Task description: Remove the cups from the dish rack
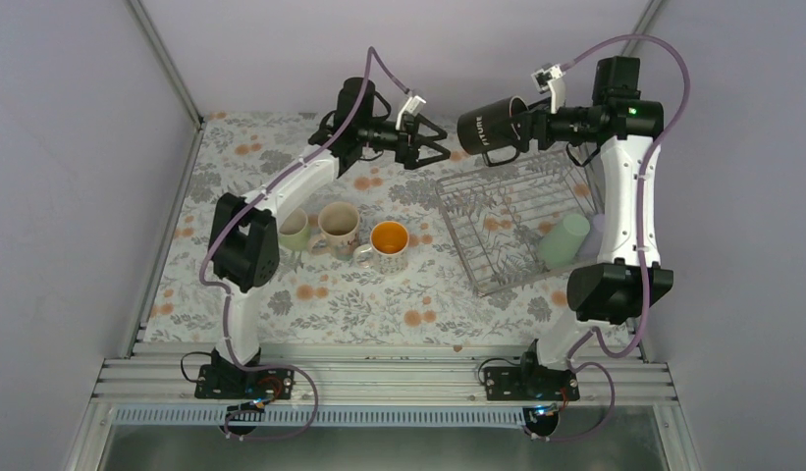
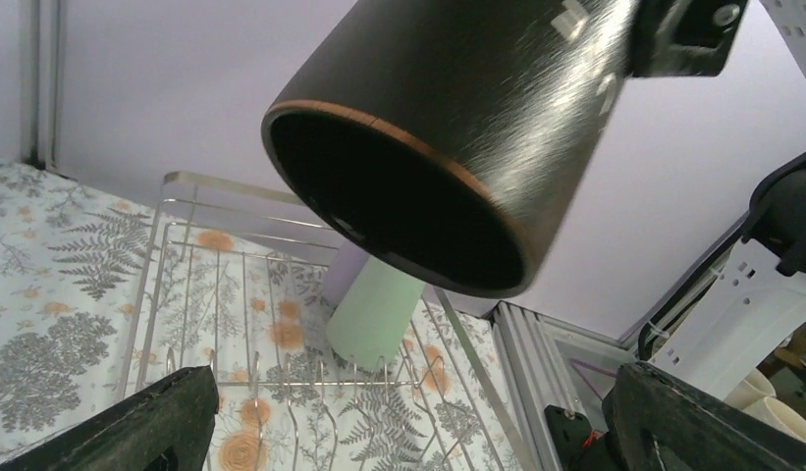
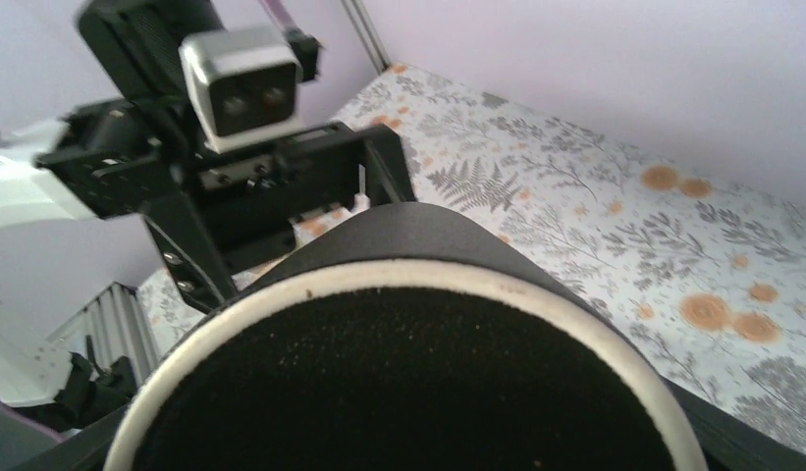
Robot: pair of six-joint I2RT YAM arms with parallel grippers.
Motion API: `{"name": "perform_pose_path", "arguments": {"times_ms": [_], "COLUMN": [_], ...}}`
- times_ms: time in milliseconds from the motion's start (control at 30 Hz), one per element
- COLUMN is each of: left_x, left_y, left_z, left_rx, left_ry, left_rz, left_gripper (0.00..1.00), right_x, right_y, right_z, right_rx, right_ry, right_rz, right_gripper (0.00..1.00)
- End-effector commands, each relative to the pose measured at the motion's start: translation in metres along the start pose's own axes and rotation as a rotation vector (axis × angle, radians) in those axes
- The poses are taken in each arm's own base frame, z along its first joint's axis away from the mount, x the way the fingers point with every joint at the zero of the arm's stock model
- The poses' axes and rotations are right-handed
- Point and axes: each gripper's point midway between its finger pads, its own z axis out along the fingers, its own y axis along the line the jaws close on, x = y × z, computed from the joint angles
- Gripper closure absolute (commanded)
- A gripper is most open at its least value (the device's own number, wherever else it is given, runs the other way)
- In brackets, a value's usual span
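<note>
three mugs [image 1: 338, 224] on table [image 1: 330, 294], left of dish rack [image 1: 497, 221] | tumbler [image 1: 563, 241] in rack, right end | fourth mug [image 1: 492, 130] above rack

Between left pincer [image 1: 443, 145] and black mug [image 1: 489, 130]: small open gap. Front strip of table [image 1: 359, 304]: passable. Mid-left, in a row: pale green mug [image 1: 295, 232], cream patterned mug [image 1: 338, 222], orange-lined mug [image 1: 389, 239]. Inside dish rack [image 1: 497, 211]: bare bars at left, green tumbler [image 1: 563, 240] at right.

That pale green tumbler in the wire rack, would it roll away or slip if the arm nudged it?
Probably it would roll a little: the green tumbler looks round and smooth, with no handle. The bars of the dish rack would likely stop it. It looks plastic, so probably light and not fragile.
</note>
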Motion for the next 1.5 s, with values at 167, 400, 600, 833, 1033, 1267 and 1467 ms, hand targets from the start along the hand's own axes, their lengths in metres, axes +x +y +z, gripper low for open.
{"name": "perform_pose_path", "arguments": {"times_ms": [167,400,600,833,1033,1267,1467], "left_x": [-0.028,-0.037,-0.049,-0.062,-0.069,-0.079,-0.082], "left_y": [-0.020,-0.051,-0.083,-0.103,-0.117,-0.132,-0.140], "left_z": [0.011,0.003,0.001,-0.001,-0.002,-0.006,-0.009], "left_rx": [0.143,0.219,0.299,0.315,0.324,0.306,0.298], "left_ry": [-0.057,-0.097,-0.121,-0.150,-0.151,-0.148,-0.145], "left_rz": [0.012,0.008,0.019,0.071,0.098,0.122,0.143], "left_gripper": [0.00,0.00,0.01,0.02,0.18,0.48,0.67], "right_x": [-0.038,-0.043,-0.041,-0.040,-0.036,-0.033,-0.030], "right_y": [0.048,0.057,0.056,0.061,0.064,0.070,0.082], "right_z": [-0.011,-0.014,-0.007,-0.001,0.003,0.004,-0.003], "right_rx": [-0.203,-0.230,-0.274,-0.327,-0.372,-0.470,-0.557], "right_ry": [-0.176,-0.199,-0.196,-0.191,-0.190,-0.196,-0.207], "right_rz": [-0.065,-0.089,-0.068,-0.053,-0.038,0.008,0.012], "right_gripper": [0.67,0.67,0.67,0.67,0.66,0.65,0.60]}}
